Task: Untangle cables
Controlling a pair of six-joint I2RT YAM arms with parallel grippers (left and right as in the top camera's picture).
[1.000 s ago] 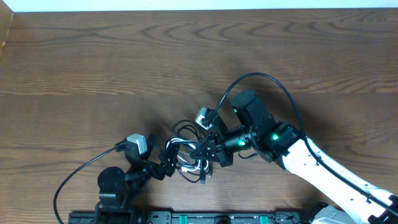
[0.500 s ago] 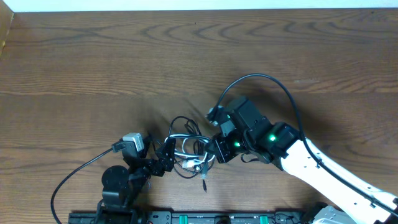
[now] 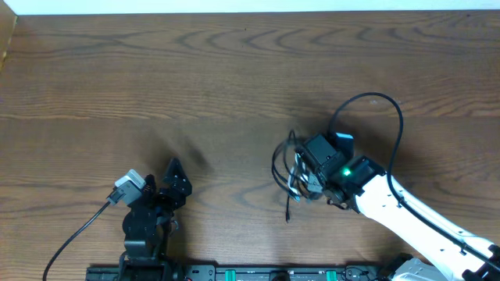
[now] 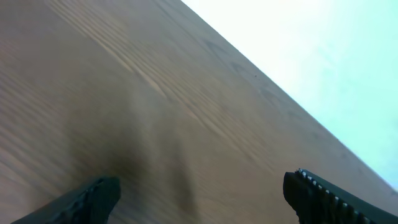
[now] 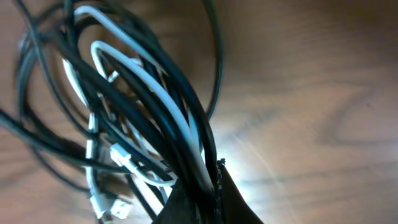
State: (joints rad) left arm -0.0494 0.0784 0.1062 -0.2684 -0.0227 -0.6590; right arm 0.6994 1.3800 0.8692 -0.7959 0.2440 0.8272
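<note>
The cables (image 3: 286,167) hang as one tangled bunch of thin black and white cords from my right gripper (image 3: 303,176), right of the table's middle. One black end with a plug (image 3: 287,214) trails down toward the front. In the right wrist view the black and white cables (image 5: 158,102) fan out up and left from the shut right gripper (image 5: 208,190), and a white plug (image 5: 106,202) dangles low on the left. My left gripper (image 3: 176,178) stands open at the front left, well apart from the bunch. The left wrist view shows only bare wood between its fingertips (image 4: 93,196).
The right arm's thick black wire (image 3: 394,125) loops above the arm. The left arm's wire (image 3: 78,234) trails to the front left. A dark rail (image 3: 234,273) runs along the front edge, and a pale strip (image 3: 250,6) borders the far edge of the wooden table (image 3: 156,78).
My right gripper has carried the tangled cables to the right, away from the left gripper. The left gripper has drawn back to the left, still open.
</note>
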